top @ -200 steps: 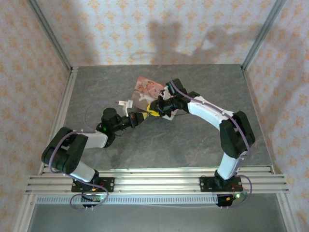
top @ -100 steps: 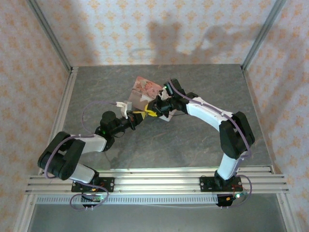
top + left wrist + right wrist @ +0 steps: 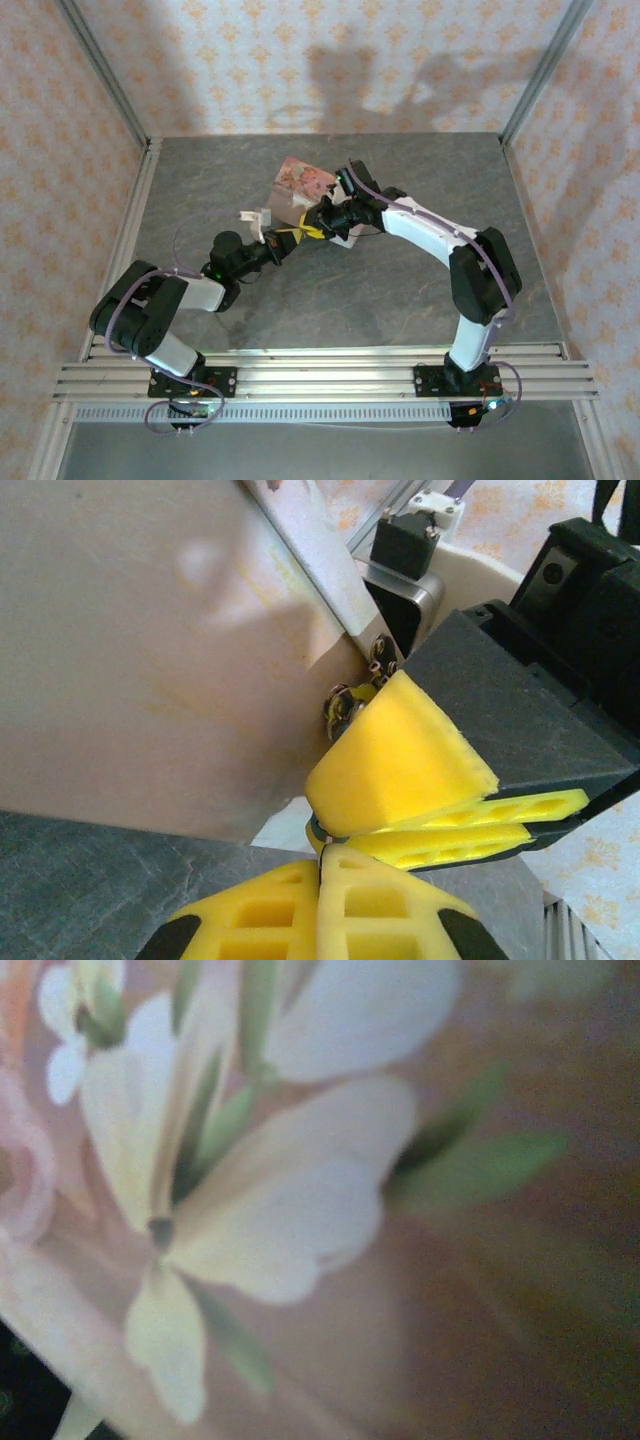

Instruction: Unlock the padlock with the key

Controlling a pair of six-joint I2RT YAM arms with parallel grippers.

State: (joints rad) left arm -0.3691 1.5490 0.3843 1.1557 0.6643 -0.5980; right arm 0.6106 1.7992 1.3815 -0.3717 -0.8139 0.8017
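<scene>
The pink tin (image 3: 303,180) lies tilted at the table's middle; its pale side (image 3: 150,660) shows in the left wrist view and its flower-printed lid (image 3: 250,1190) is blurred and very close in the right wrist view. Both grippers meet tip to tip at its near corner. My right gripper (image 3: 316,230) (image 3: 325,823) is partly closed, pinching a dark teal sliver, apparently the padlock (image 3: 319,827). Beside it, my left gripper (image 3: 293,236) (image 3: 325,855) is shut, pads touching. A tiny pale speck at their seam seems to be the key (image 3: 329,839); the rest is hidden.
A small metal clasp (image 3: 345,702) sits on the tin's edge just above the right gripper's fingers. The tin's white corner shows under the right gripper. Aluminium rails run along the left side (image 3: 135,230) and the front (image 3: 320,365); patterned walls close the back.
Both gripper tips shifted slightly left a second ago and have held there since. The left arm's elbow moved a little. Neither gripper opened or closed.
</scene>
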